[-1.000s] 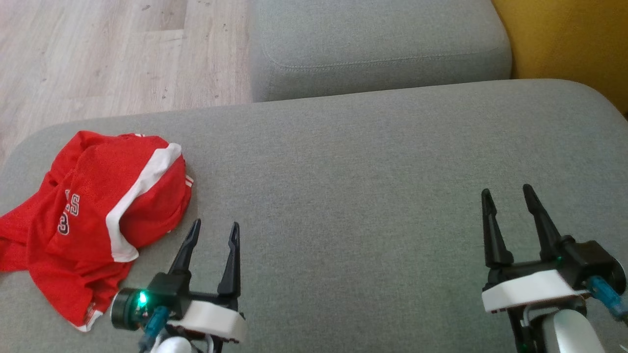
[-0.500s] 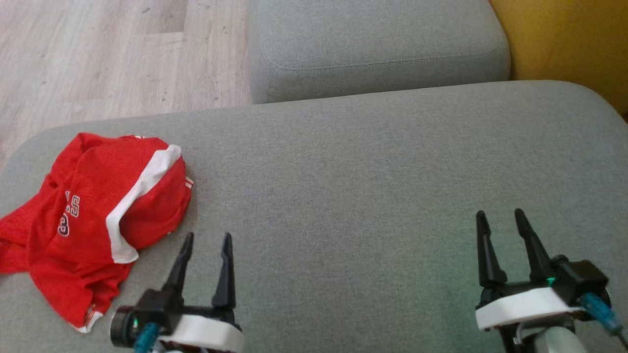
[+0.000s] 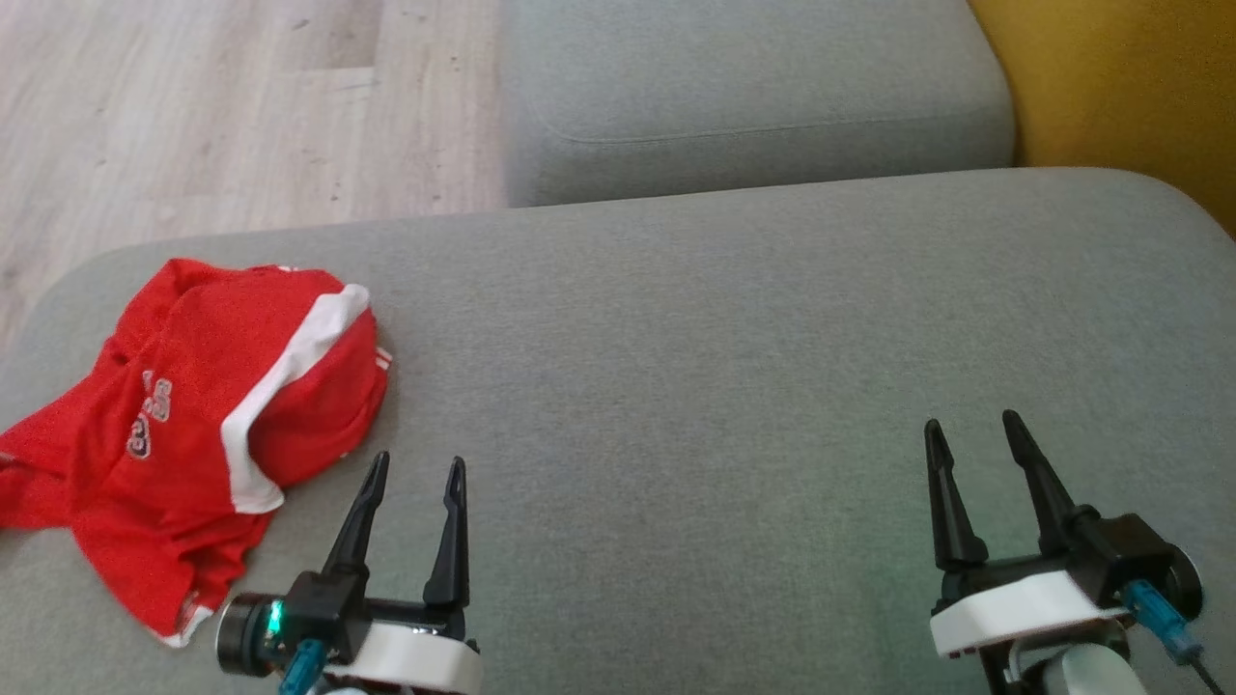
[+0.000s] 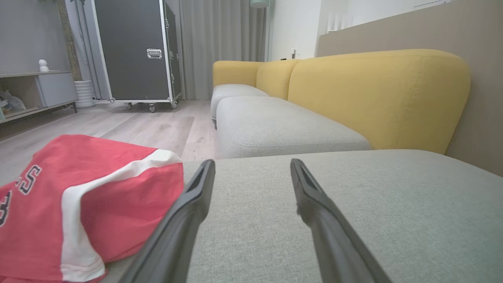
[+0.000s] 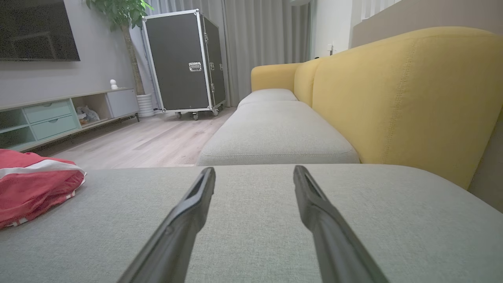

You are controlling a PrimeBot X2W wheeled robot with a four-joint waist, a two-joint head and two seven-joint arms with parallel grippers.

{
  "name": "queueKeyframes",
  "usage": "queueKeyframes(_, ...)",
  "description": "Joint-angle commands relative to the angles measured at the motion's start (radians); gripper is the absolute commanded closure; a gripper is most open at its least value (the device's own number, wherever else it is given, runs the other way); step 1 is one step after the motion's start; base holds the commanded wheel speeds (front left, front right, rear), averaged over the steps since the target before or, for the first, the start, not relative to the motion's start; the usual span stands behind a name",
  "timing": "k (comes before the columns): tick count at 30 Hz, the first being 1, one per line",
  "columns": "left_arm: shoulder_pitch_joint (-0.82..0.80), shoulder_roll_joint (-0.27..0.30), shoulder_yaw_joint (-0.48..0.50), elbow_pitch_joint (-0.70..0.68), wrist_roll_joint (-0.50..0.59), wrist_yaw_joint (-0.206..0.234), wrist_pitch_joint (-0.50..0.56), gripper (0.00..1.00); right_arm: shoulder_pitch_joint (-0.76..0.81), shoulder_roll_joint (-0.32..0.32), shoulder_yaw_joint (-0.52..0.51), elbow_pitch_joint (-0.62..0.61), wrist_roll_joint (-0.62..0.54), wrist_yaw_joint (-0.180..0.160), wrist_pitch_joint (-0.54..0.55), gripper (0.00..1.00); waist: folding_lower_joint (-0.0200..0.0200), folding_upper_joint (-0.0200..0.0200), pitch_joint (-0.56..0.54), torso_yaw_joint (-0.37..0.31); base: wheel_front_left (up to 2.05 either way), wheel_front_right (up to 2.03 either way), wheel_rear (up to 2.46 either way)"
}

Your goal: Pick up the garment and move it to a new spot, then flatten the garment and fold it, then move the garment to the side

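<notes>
Grey sofa cushion [image 3: 695, 347] is carrying a crumpled red-and-white mesh jersey [image 3: 193, 425] at left; left tool [image 3: 418, 460] and right tool [image 3: 971, 421] are hovering near, fingers spread, empty.

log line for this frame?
stage: pre-grasp | jersey: crumpled on cushion | left gripper: open, beside jersey | right gripper: open, empty

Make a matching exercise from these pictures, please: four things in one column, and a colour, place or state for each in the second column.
1. garment
2. left gripper
3. right gripper
4. floor

a. open, far from the garment
b. pale wood
c. crumpled, red with a white stripe
d. open, close beside the garment

Pairs: 1-c, 2-d, 3-a, 4-b
</notes>
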State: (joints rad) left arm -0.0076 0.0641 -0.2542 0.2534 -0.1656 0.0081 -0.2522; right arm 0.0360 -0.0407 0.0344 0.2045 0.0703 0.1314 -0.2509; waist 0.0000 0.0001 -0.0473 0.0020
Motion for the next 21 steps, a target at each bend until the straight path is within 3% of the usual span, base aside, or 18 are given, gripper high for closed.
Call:
queueKeyframes(1, -0.034, -0.004, 0.043, -0.031, 0.008, -0.003, -0.010, 0.00, -0.035, -0.009, 0.028, -0.029, 0.005, -0.001, -0.011, 0.00, 0.0000, -0.0001, -0.002, 0.012, 0.00, 0.00, 0.00)
queueKeyframes(21, 0.008, -0.003, 0.111, -0.020, 0.047, -0.016, -0.010, 0.00, -0.002, -0.009, 0.146, -0.016, 0.066, -0.001, -0.011, 0.00, 0.0000, -0.0001, -0.042, 0.273, 0.00, 0.00, 0.00)
